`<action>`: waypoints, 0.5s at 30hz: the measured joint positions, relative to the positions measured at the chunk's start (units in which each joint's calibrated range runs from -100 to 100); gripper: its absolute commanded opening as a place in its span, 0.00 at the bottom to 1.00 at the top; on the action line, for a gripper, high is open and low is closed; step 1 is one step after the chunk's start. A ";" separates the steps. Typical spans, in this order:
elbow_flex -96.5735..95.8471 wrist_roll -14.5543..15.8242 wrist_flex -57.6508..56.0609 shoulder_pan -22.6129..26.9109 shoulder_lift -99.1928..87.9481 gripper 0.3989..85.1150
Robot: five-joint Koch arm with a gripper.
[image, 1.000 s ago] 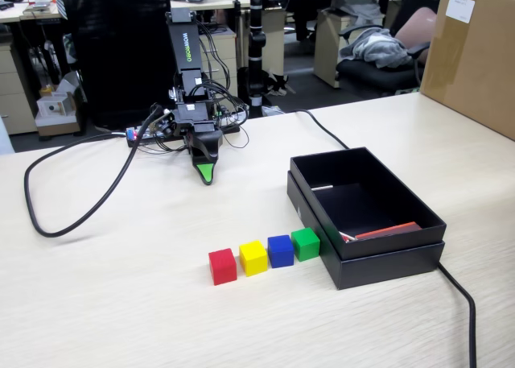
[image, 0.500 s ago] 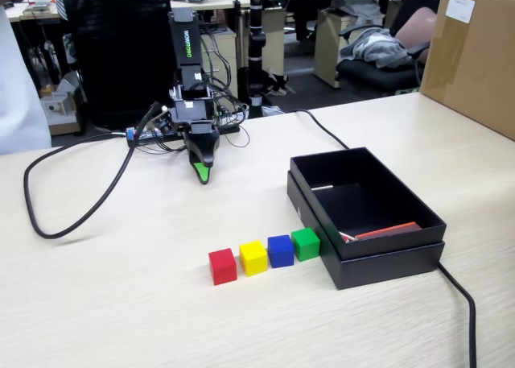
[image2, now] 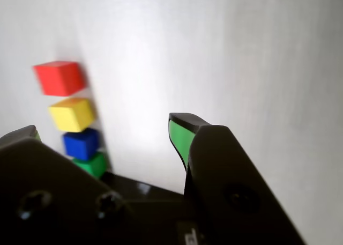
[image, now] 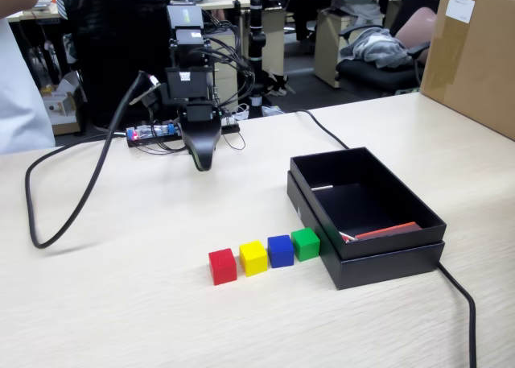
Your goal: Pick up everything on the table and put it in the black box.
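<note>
On the table [image: 121, 303], around the middle: four cubes in a row beside the black box [image: 366, 259], none yet collected.
Red cube [image: 222, 266], yellow cube [image: 253, 258], blue cube [image: 280, 250] and green cube [image: 305, 243] sit almost touching, the green one just beside the box wall. Well behind them hangs the gripper [image2: 104, 132], jaws parted and empty in the wrist view. Because the cubes crowd each other, a good first pick is probably the red end cube, with the jaws closing on its free front and back faces so the neighbours stay put.
</note>
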 measured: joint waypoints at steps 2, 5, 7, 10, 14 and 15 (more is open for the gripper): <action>10.13 -0.24 -1.86 -0.05 9.19 0.55; 27.38 -0.44 -6.19 0.05 28.09 0.55; 37.97 -0.39 -9.06 -0.05 37.54 0.55; 46.19 -0.39 -10.92 -0.05 45.18 0.55; 56.60 -0.39 -14.40 0.15 58.38 0.55; 59.06 -0.39 -15.33 0.15 61.23 0.55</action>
